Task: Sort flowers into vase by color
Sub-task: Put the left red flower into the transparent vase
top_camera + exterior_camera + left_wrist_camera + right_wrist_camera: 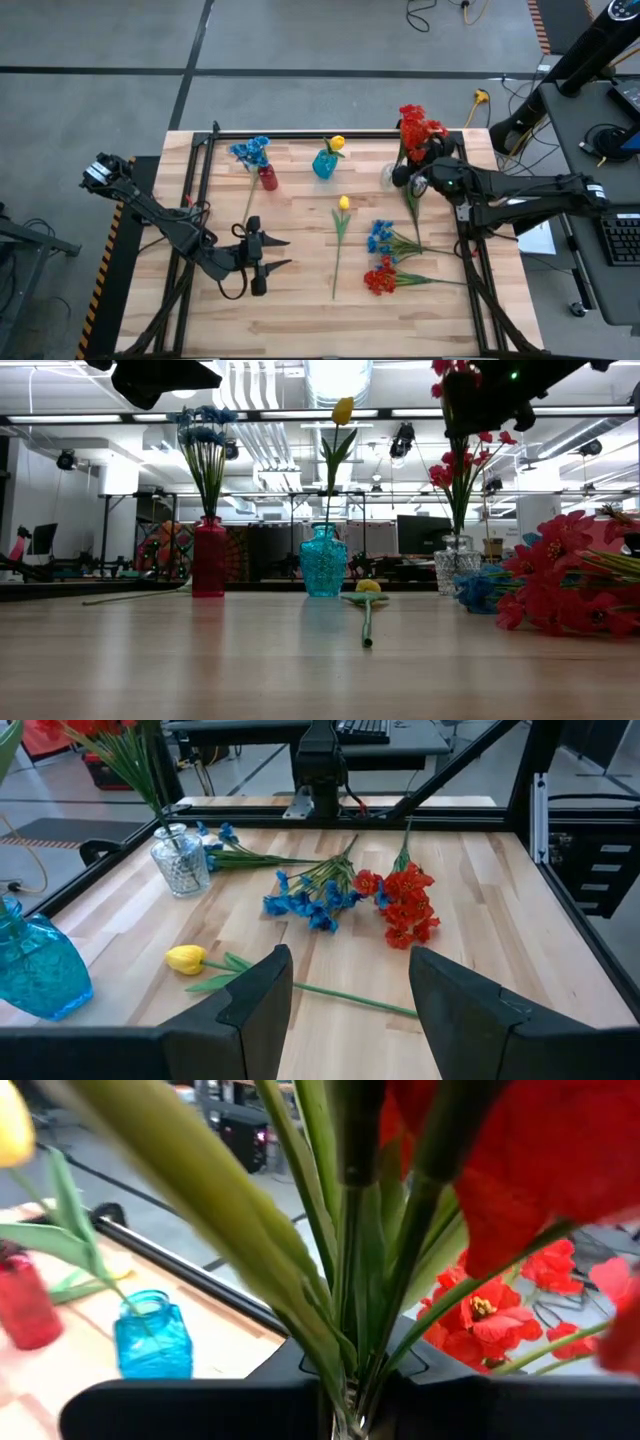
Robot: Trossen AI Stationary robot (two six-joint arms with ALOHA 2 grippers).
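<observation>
showing red stems close | right gripper probably clamped, above clear vase

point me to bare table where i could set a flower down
Bare wood runs along the near edge of the table, below the left gripper, and between the red vase and yellow tulip. It is crowded on the right, around the blue spray, red spray and clear vase.

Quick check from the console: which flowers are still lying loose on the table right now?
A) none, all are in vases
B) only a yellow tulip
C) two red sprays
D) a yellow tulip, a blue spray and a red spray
D: the yellow tulip, blue spray and red spray all lie flat on the table, outside any vase.
</observation>
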